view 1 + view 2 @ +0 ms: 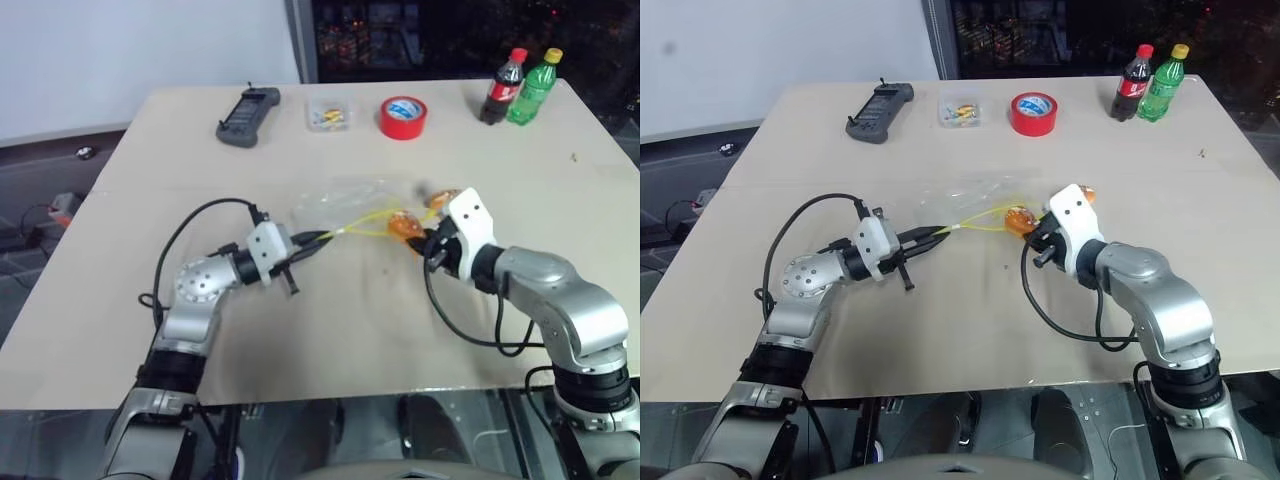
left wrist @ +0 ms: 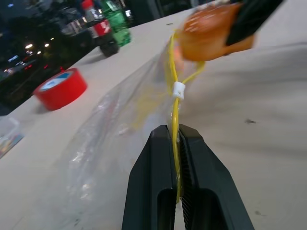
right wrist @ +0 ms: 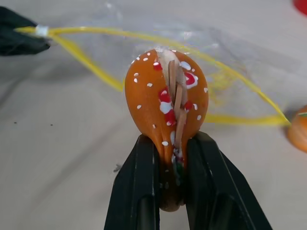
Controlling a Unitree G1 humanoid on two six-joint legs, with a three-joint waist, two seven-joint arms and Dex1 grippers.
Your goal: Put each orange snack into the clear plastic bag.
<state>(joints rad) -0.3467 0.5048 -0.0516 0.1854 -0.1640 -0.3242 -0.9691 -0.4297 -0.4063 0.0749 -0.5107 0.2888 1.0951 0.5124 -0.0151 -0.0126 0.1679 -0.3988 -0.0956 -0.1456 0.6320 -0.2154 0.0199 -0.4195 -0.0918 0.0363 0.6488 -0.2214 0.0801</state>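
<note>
A: Where is each item?
B: Left gripper, jaws shut on the clear plastic bag's yellow seal strip; right gripper, jaws clamping one orange snack at the mouth.
A: Handling?
B: Bag likely flimsy and slippery; snack light, perhaps squashable.

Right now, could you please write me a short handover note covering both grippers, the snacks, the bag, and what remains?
Left gripper: shut on the clear plastic bag's yellow seal strip, holding the mouth open.
Right gripper: shut on one orange snack, held at the bag's opening, not yet inside.
Second orange snack: on the table beside the bag, behind the right gripper.
Done: bag gripped and opened, first snack picked up.
Left: drop this snack in, then fetch and bag the second.
</note>
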